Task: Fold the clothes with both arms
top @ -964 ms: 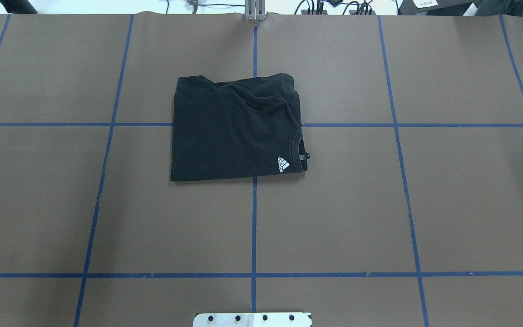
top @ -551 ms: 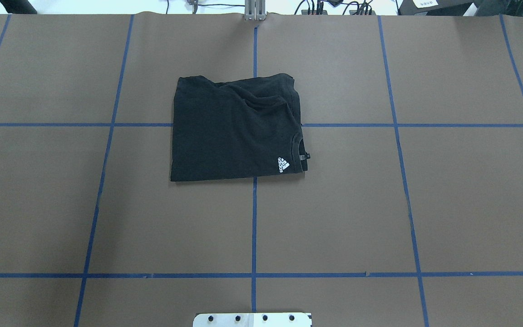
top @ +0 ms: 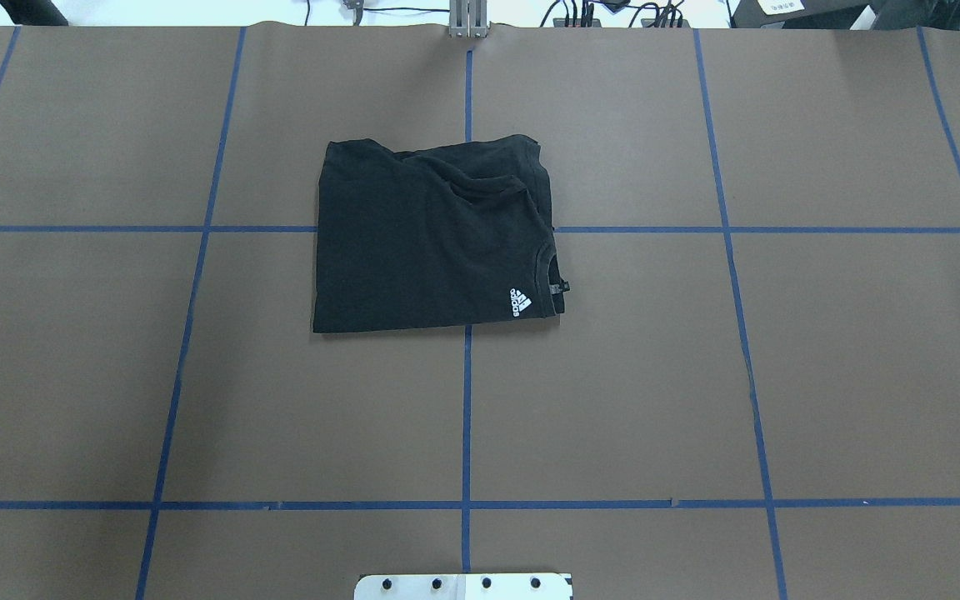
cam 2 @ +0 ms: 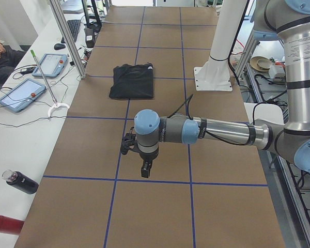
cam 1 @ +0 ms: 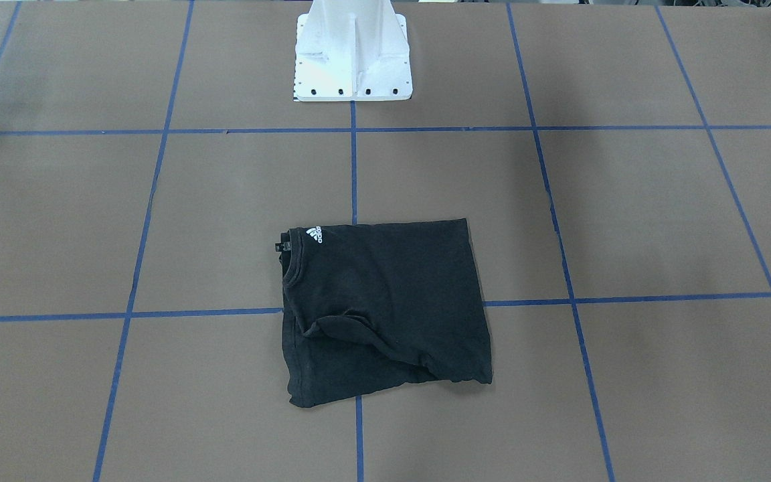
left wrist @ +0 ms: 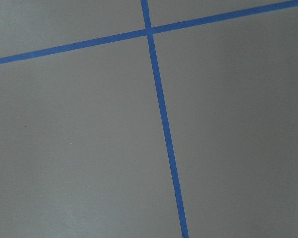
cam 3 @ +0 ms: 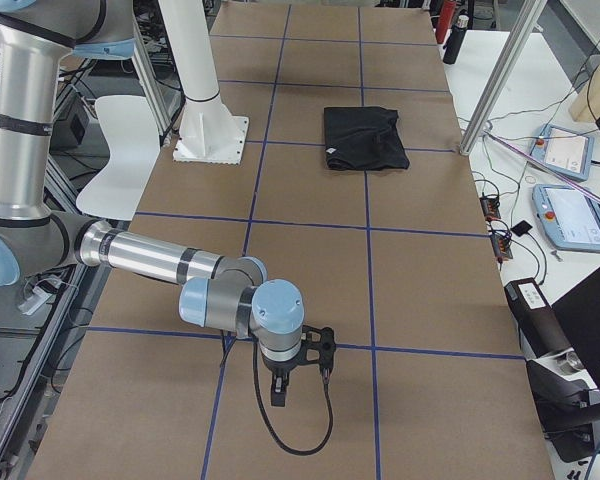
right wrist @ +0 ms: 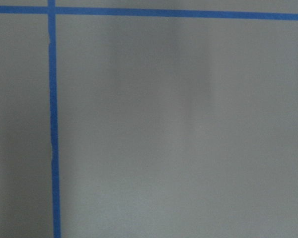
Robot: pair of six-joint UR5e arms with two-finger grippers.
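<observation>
There's the black T-shirt [top: 413,250], lying as a rough folded square on the brown table [top: 697,375]. In the overhead view it sits at 12 o'clock from the white pedestal base [cam 1: 352,60], across a crossing of the blue tape lines [top: 465,417]. The white logo [top: 521,302] sits at the square's 4 o'clock corner, with the collar [top: 548,258] curving just above it. A ridge of bunched cloth [top: 480,185] runs through the 1 o'clock part, so that far edge isn't lying flat.

Both arms are well apart from the shirt. The left gripper [cam 2: 143,168] hangs over bare table, and the right gripper [cam 3: 277,388] does the same at the other end. Whether either pincer is open or closed I cannot tell. Only the side views show them, and the wrist cameras see just table and tape.

As for handling, it looks light, limp and soft, with layers likely to slide over each other. I'd pinch through every layer at two corners of the 9 o'clock edge, one per gripper, and lift evenly. The ridge probably wants smoothing.
</observation>
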